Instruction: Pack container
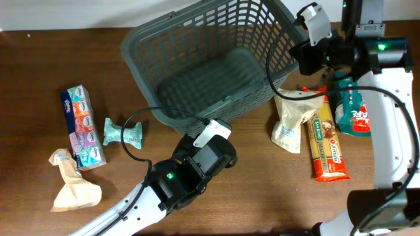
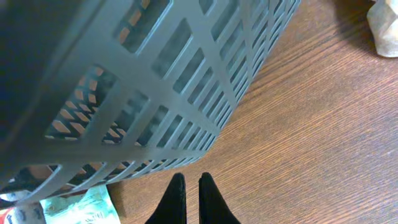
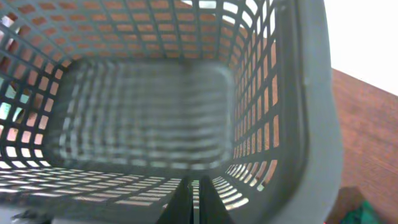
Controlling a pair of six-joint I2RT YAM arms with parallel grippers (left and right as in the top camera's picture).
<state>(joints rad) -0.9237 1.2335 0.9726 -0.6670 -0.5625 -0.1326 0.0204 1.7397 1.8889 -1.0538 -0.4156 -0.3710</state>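
Observation:
The container [image 1: 216,26], a large dark grey lattice basket, stands at the back middle of the table. My left arm [image 1: 197,164] reaches in from the front. Its gripper [image 2: 192,178] is shut and empty above bare wood, just in front of the container's [image 2: 155,81] near wall. My right arm [image 1: 315,52] hovers at the basket's right rim. The right gripper [image 3: 194,183] is shut with nothing in it and points into the empty container [image 3: 143,112].
Left of the basket lie a strip of tissue packs [image 1: 82,128], a teal packet [image 1: 123,132] and a crumpled beige bag [image 1: 73,187]. On the right lie a beige pouch [image 1: 292,118], a long orange pasta packet [image 1: 326,144] and a green and red packet [image 1: 354,111].

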